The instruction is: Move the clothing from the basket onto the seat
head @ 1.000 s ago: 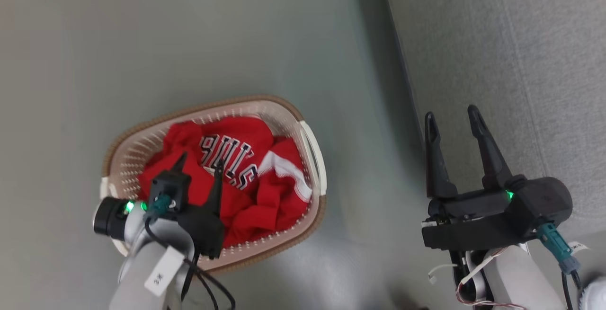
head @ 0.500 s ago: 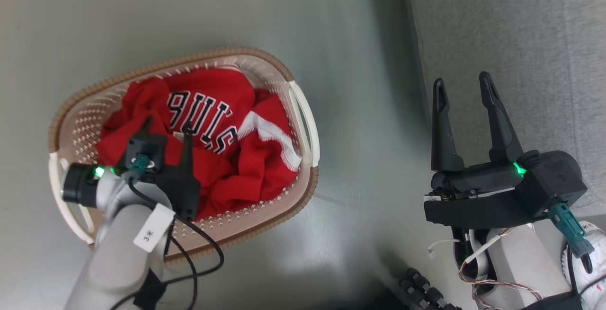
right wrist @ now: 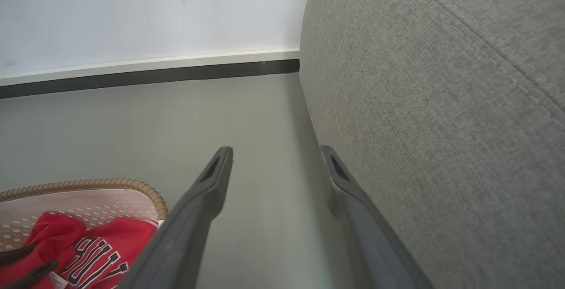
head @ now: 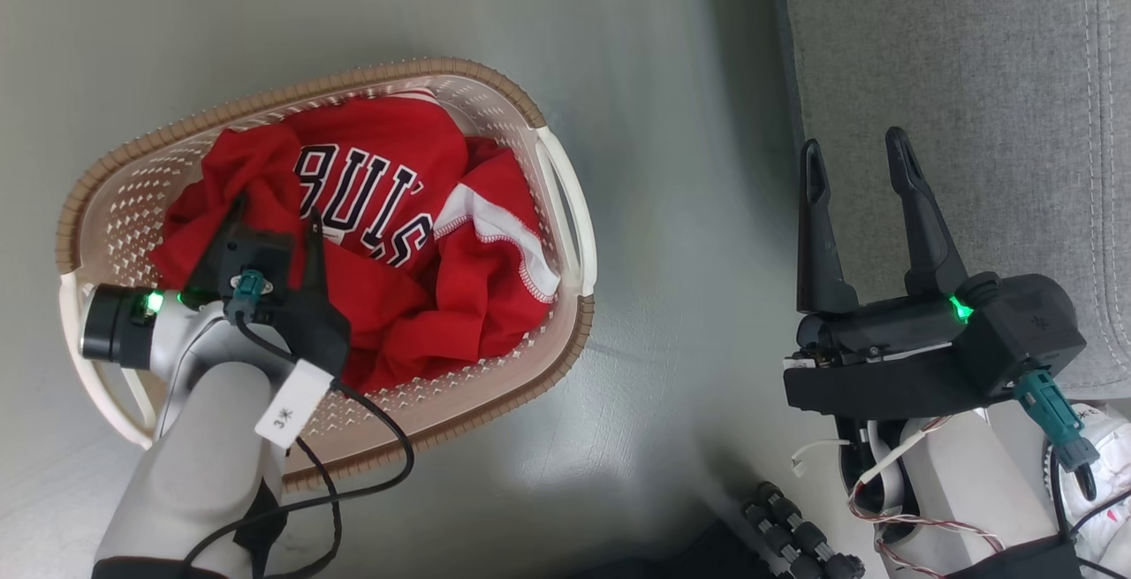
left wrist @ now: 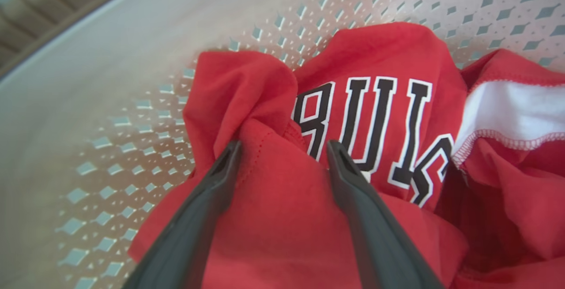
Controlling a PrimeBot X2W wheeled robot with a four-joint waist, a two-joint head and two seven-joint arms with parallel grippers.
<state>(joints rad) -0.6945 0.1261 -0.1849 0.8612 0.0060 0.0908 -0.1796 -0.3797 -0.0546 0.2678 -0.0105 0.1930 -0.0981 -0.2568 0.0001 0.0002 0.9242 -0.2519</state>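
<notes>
The basket (head: 565, 208), cream with a brown rim, stands on the floor left of the seat (head: 972, 75). Crumpled in it is the red clothing (head: 398, 296), with black-and-white lettering and a white trim band. My left gripper (head: 276, 210) reaches into the basket's left part, open. In the left wrist view its fingertips (left wrist: 234, 152) press on the clothing (left wrist: 375, 59), and a red fold lies between the open left gripper (left wrist: 283, 145). My right gripper (head: 853, 144) hangs open and empty at the seat's left edge. The right wrist view shows the right gripper (right wrist: 276, 150) beside the seat (right wrist: 441, 103).
Grey-green floor (head: 671, 340) runs between basket and seat. A wall with a dark baseboard (right wrist: 150, 75) stands beyond. A black ribbed part (head: 795, 535) and loose cables lie near my base at the bottom of the head view. The basket's rim (right wrist: 88, 185) shows in the right wrist view.
The head camera has moved, so the whole picture has shifted up. My left gripper stays open over the clothing in the basket. The right gripper stays open by the seat.
</notes>
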